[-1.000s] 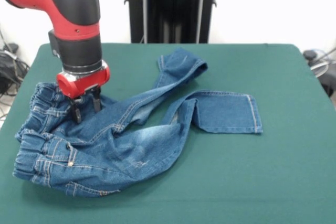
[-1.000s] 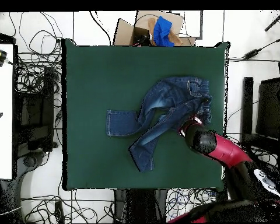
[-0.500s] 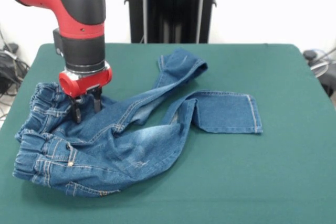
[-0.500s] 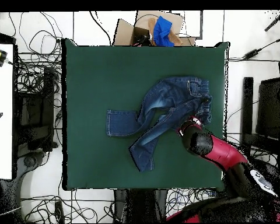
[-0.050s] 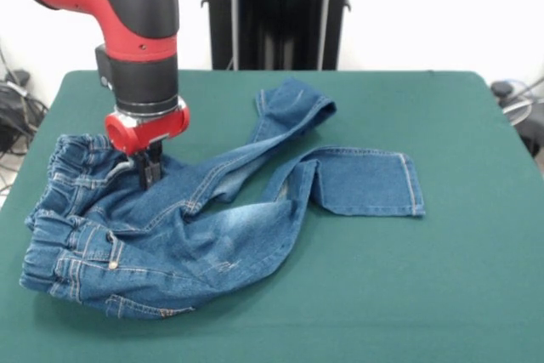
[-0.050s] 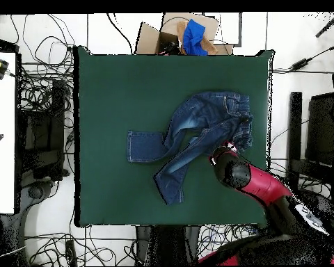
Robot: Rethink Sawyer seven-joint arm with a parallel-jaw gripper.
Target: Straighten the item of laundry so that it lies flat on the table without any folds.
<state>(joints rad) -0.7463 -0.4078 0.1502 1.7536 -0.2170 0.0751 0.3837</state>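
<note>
Pinching a fold of denim just below the waistband, the claw [image 5: 150, 172] stands closed on the crumpled jeans [image 5: 204, 218], whose legs trail away to the robot's left, folded over, on the green worktop [image 5: 442, 278].

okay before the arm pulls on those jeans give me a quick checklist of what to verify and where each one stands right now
1. Gripper down at the jeans near the waistband: ok.
2. Fingers closed on denim: they look together, but an actual pinch of cloth: cannot tell.
3. Jeans lying flat: not ok; one leg end is folded back.
4. Free table to spread the legs into: ok; wide green surface open around the jeans.
5. Jeans fully on the table, nothing hanging over an edge: ok in the overhead view.
</note>
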